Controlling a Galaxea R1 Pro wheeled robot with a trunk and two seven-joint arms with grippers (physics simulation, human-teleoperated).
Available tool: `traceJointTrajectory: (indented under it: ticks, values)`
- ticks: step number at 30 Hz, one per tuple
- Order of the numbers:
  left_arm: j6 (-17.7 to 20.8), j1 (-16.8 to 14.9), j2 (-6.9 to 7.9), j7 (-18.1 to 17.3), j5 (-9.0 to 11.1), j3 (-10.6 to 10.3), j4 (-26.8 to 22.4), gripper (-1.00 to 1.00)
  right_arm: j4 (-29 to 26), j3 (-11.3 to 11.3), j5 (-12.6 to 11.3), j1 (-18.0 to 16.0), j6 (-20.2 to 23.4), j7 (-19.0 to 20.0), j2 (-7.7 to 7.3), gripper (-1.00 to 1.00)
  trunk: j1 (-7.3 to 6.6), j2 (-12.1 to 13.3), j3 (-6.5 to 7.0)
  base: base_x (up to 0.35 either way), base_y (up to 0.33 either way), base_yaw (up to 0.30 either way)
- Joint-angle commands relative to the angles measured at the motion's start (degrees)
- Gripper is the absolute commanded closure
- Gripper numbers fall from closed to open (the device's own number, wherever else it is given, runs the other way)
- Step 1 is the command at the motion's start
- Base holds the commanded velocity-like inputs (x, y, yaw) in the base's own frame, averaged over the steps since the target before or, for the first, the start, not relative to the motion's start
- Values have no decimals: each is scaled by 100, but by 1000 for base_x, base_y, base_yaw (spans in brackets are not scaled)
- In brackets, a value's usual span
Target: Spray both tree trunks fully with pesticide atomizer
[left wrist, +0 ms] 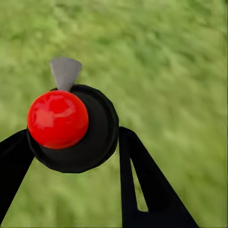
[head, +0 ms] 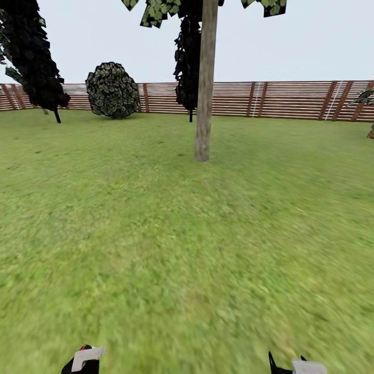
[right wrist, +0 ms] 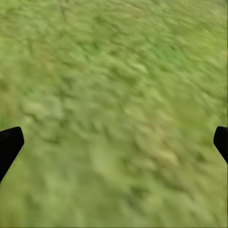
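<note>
One tree stands ahead on the lawn, its thick smooth grey-beige tree trunk (head: 204, 88) rising out of the picture's top. In the left wrist view the pesticide atomizer (left wrist: 76, 128) is a round dark body with a red ball on it and a grey cone nozzle. It sits wedged between the black fingers (left wrist: 142, 185) of my left gripper (left wrist: 73, 140), which is shut on it. In the head view that gripper (head: 83, 362) shows at the bottom edge with a whitish piece and a red spot. My right gripper (right wrist: 114, 142) hangs open over bare grass, also at the bottom edge (head: 291, 366).
A brown slat fence (head: 291, 98) closes the garden at the back. A round dark bush (head: 112, 90) and a dark ragged tree (head: 31, 57) stand at the back left, another dark tree (head: 188, 62) behind the trunk. A palm frond (head: 366, 98) shows at far right. Grass (head: 187, 249) lies between me and the trunk.
</note>
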Motion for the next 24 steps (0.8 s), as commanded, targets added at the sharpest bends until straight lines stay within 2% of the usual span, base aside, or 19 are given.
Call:
traceJointTrajectory:
  ticks: [1,24]
  values:
    - [0,-1,1,0,0,0,-1,100,0,0,0,0,0,0,1,-100,0,0,0,338,0,0]
    - [0,2,-1,1,0,0,-1,100,1,0,0,0,0,0,0,-100,0,0,0,338,0,0]
